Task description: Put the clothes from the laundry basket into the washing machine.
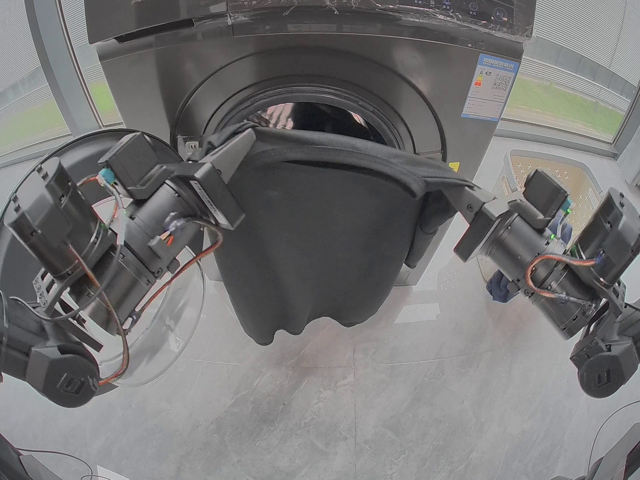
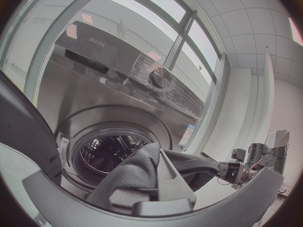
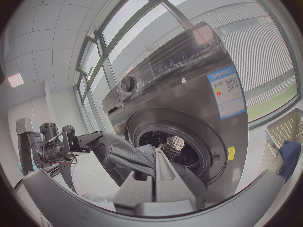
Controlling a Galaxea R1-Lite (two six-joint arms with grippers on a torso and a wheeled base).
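What a stretch: the black garment (image 1: 313, 235) hung like a banner across the centre of the head view. Its top hem ran across the drum opening (image 1: 313, 116) and the rest dangled toward the floor. The left gripper (image 1: 241, 143), centre-left, was clamped tight on one end of that hem. The right gripper (image 1: 463, 193), centre-right, was pinched closed on the other. Nothing but cloth sat between the fingers on either side.

This looked like the feed-in to the washing machine (image 1: 153, 95). Done well, both arms would go forward together and send the hem over the lip first. They should draw nearer each other so the spread cloth fits the round mouth. The long tail needs lifting too, or it will drag on the seal. Letting go should wait until most of the cloth is past the lip, because a hanging tail could pull it all back out. The open door (image 1: 167, 321), lower left in the head view, sat close by the left arm and was worth minding.

The head view alone gave the full hanging length of the garment. The left wrist view looked straight into the shiny drum. The right wrist view caught something pale and patterned (image 3: 173, 142) inside it. It also caught the laundry basket (image 3: 281, 131) with a blue garment (image 3: 288, 155) over its rim, so there seemed to be more to load.
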